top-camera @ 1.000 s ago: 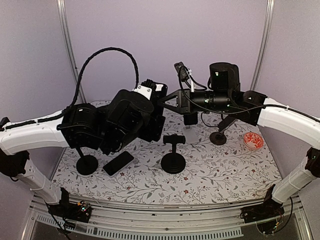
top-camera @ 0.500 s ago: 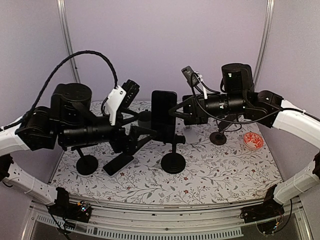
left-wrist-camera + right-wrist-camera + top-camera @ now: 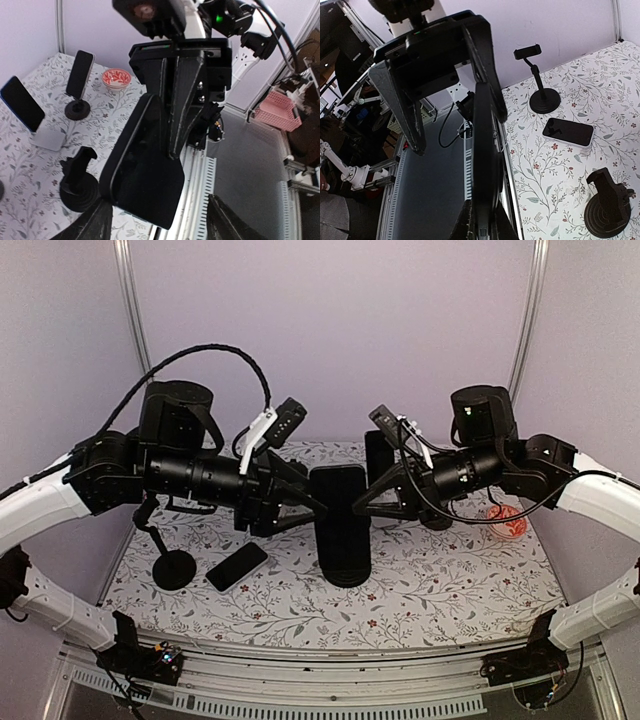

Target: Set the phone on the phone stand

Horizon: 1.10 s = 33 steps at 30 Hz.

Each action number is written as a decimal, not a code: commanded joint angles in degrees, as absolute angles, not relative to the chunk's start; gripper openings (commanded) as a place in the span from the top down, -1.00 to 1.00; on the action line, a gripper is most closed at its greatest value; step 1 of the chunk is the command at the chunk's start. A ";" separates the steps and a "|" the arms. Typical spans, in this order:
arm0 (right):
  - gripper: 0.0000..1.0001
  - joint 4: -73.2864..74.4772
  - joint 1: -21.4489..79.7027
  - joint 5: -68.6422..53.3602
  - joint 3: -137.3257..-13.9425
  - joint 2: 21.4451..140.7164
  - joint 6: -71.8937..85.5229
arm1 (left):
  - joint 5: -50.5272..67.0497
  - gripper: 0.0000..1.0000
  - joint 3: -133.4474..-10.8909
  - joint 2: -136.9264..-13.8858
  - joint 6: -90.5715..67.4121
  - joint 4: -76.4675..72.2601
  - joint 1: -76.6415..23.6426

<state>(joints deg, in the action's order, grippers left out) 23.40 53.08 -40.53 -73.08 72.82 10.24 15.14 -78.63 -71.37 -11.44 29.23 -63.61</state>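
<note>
- My right gripper [image 3: 366, 506] is clenching the phone [image 3: 340, 525] by its front and back faces; in the right wrist view the slab is running edge-on straight out from between my fingers [image 3: 468, 224]
- My left gripper [image 3: 308, 512] is closing, its fingers still apart around the phone
- In the right wrist view one left finger is lying close along the phone's face, and I cannot tell whether it is touching; the other is standing well apart
- The phone is hanging upright in the air over the middle of the table [image 3: 440, 590], between my two grippers, its face dark
- The phone stand [image 3: 79, 187] is standing on the flowered cloth below and behind the phone, apart from it, so the phone is not yet resting on it
- In the top view the phone is covering most of that stand
- A spare phone [image 3: 237, 565] is lying flat on the cloth near my left arm, just beside a round-based stand [image 3: 173, 568]
- A red-patterned bowl [image 3: 507, 522] is sitting on the right side of the table, under my right arm
- In the left wrist view a propped phone [image 3: 81, 66] is leaning on a black round base near the bowl, and a blue-edged phone [image 3: 21, 109] is leaning on a white base beside it
</note>
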 commanded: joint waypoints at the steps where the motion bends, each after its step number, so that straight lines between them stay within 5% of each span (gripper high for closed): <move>1: 1.00 21.80 53.36 -44.39 -73.55 70.76 9.03 | 24.22 -0.19 -80.36 -72.73 -13.31 26.49 -61.73; 10: 1.00 22.23 53.50 -45.45 -74.37 71.14 8.79 | 31.48 0.26 -80.57 -75.04 -14.04 22.77 -60.85; 33: 1.00 21.32 53.45 -44.99 -74.20 70.87 9.38 | 40.74 1.00 -83.12 -79.78 -12.17 22.21 -59.44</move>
<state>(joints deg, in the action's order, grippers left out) 23.64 53.36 -45.67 -73.10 71.99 8.56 36.86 -81.60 -79.59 -14.59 23.31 -59.53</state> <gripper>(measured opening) 0.052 0.068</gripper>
